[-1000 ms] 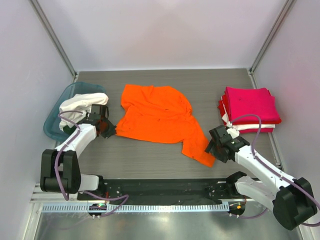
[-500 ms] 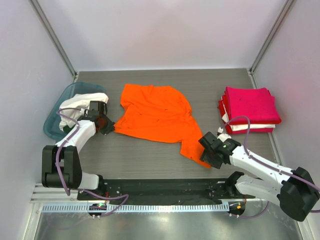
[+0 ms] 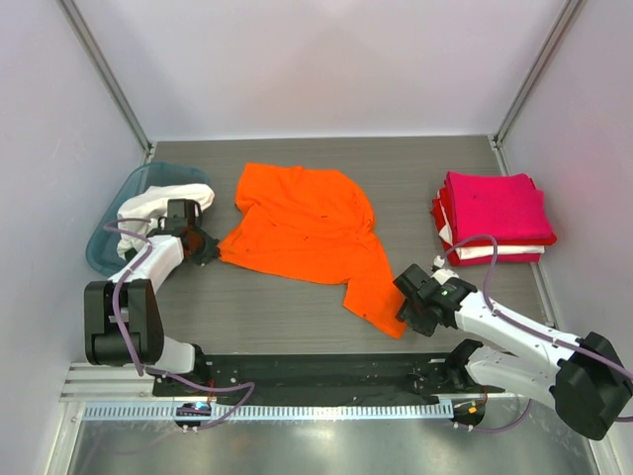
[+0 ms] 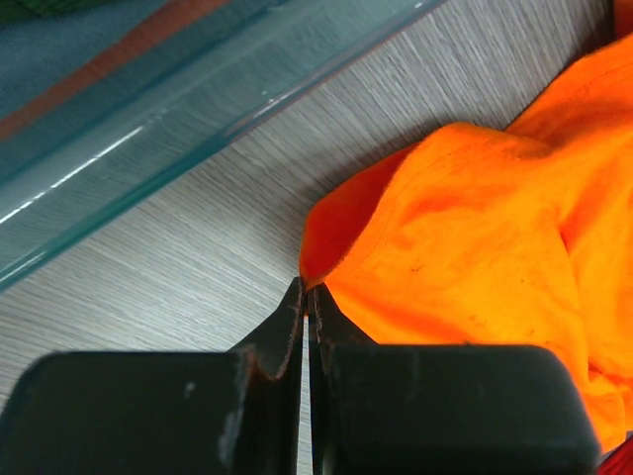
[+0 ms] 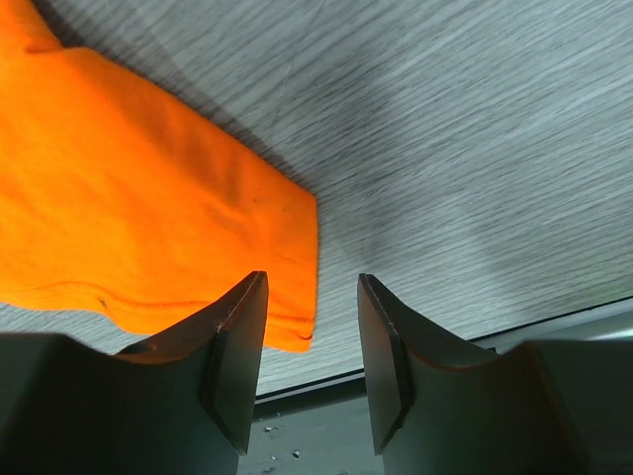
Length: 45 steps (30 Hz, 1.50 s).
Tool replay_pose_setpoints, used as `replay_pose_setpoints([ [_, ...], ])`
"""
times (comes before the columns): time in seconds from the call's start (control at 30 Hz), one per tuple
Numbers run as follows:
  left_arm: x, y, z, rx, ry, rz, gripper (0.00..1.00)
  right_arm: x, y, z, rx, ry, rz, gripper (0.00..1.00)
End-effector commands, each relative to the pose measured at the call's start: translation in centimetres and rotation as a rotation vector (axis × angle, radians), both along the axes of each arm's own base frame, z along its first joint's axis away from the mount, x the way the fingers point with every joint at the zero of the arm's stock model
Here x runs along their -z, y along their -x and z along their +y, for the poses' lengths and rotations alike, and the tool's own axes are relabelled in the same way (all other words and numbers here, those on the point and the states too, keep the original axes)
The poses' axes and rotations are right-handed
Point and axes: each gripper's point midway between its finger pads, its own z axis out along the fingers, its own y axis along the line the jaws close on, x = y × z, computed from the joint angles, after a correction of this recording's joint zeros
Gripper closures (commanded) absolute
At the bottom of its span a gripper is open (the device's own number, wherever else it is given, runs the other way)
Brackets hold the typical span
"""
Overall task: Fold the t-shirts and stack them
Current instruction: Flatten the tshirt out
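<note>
An orange t-shirt (image 3: 307,233) lies crumpled across the middle of the table. My left gripper (image 3: 203,247) is shut on its left corner (image 4: 315,259), next to the bin. My right gripper (image 3: 407,309) is open and empty just right of the shirt's near sleeve end (image 5: 267,257), above the table's front edge. A stack of folded red and white shirts (image 3: 493,218) sits at the right.
A teal plastic bin (image 3: 119,223) with white cloth (image 3: 158,205) in it stands at the left, its wall close behind my left gripper (image 4: 178,89). The black front rail (image 3: 316,371) runs below the shirt. White walls enclose the table.
My left gripper has pulled the shirt's corner leftward toward the bin, dragging the shirt left. My right gripper moved down-left to the sleeve end near the front edge.
</note>
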Motion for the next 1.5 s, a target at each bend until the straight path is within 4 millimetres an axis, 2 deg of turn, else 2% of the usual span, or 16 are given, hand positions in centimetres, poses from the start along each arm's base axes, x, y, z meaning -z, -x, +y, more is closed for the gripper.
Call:
replay_pose_setpoints([
  [0.0, -1.6, -1.9, -0.4, 0.007, 0.028, -0.073, 1.0, 0.6, 0.3, 0.6, 0.012, -0.032, 0.011, 0.53],
  [0.37, -1.7, -1.8, -0.5, 0.012, 0.034, -0.078, 1.0, 1.1, 1.4, 2.3, -0.01, -0.11, 0.013, 0.55],
  [0.67, -1.7, -1.6, -0.4, 0.016, 0.027, -0.075, 1.0, 1.8, 2.2, 3.3, -0.047, -0.086, 0.046, 0.58],
  [0.7, -1.7, -1.5, -0.4, 0.016, 0.025, -0.073, 1.0, 1.8, 2.2, 3.4, -0.049, -0.086, 0.048, 0.6],
  [0.8, -1.7, -1.4, -0.4, 0.016, 0.026, -0.075, 1.0, 1.7, 2.1, 3.5, -0.045, -0.09, 0.035, 0.74],
  [0.9, -1.7, -1.3, -0.4, 0.018, 0.023, -0.076, 1.0, 0.9, 1.5, 3.7, -0.049, -0.1, 0.003, 0.91],
  [1.0, -1.7, -1.2, -0.4, 0.018, 0.024, -0.075, 1.0, -0.4, 0.3, 4.2, -0.061, -0.105, -0.05, 0.98],
  [1.1, -1.9, -1.2, -0.5, 0.022, 0.029, -0.079, 1.0, -2.1, -1.3, 4.9, -0.077, -0.109, -0.113, 0.99],
  [1.2, -2.1, -1.0, -0.7, 0.02, 0.04, -0.081, 1.0, -4.4, -3.7, 5.1, -0.089, -0.073, -0.211, 0.99],
  [1.3, -2.7, -1.0, -0.9, 0.017, 0.058, -0.1, 1.0, -7.4, -7.0, 5.0, -0.068, -0.019, -0.325, 0.99],
  [1.33, -2.9, -1.0, -1.1, 0.021, 0.064, -0.105, 1.0, -9.4, -8.9, 4.6, -0.047, 0.01, -0.386, 0.99],
  [1.4, -3.4, -1.0, -1.1, 0.02, 0.062, -0.113, 1.0, -10.5, -11.0, 4.5, -0.031, 0.039, -0.404, 0.99],
  [1.43, -4.1, -1.1, -1.0, 0.019, 0.057, -0.119, 1.0, -12.6, -13.4, 4.0, -0.014, 0.038, -0.448, 0.99],
  [1.47, -4.5, -1.2, -0.9, 0.018, 0.053, -0.122, 1.0, -12.4, -14.5, 4.3, -0.025, 0.036, -0.426, 0.99],
])
